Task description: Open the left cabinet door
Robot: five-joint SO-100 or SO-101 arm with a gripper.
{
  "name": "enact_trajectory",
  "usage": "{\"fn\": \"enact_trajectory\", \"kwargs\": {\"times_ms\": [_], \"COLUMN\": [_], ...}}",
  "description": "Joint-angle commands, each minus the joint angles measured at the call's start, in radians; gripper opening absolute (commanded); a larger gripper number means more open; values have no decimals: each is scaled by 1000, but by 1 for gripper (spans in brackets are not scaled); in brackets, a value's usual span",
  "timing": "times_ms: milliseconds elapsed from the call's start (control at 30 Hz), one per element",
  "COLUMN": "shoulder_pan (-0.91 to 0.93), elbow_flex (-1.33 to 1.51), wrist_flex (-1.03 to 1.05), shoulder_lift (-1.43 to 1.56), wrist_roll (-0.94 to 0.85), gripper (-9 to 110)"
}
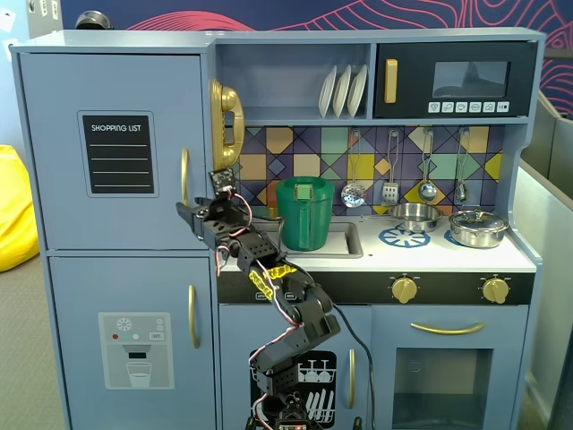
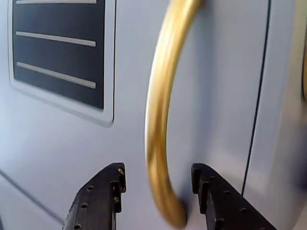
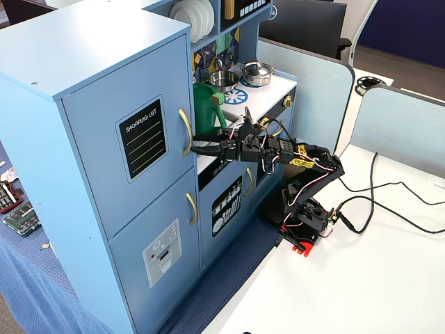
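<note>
Gripper (image 2: 156, 184) slightly open — fingers straddling (not gripping) the gold handle (image 2: 160, 110).

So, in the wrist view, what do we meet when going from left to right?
Chalkboard panel → one gripper finger → gold bar handle → the other finger → the vertical edge line of the left cabinet door.

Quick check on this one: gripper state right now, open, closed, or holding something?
Gripper: open, one finger on each side of the lower end of the gold handle on the left cabinet door, not yet clamped on it.
</note>
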Motion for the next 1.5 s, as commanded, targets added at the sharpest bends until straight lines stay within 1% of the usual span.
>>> {"fn": "enact_trajectory", "kwargs": {"times_ms": [0, 233, 533, 667, 833, 1200, 1333, 1467], "shoulder_pan": [0, -72, -293, -345, -316, -210, -138, -15], "elbow_flex": [-149, -198, -92, -58, 8, 152, 196, 206], "wrist_flex": [-57, -81, -87, -84, -77, 25, 58, 100], "shoulder_lift": [-67, -117, -29, 11, 94, 368, 454, 500], "wrist_roll": [-29, -91, -239, -282, -290, -272, -242, -161], "gripper": [11, 11, 9, 9, 9, 8, 8, 9]}}
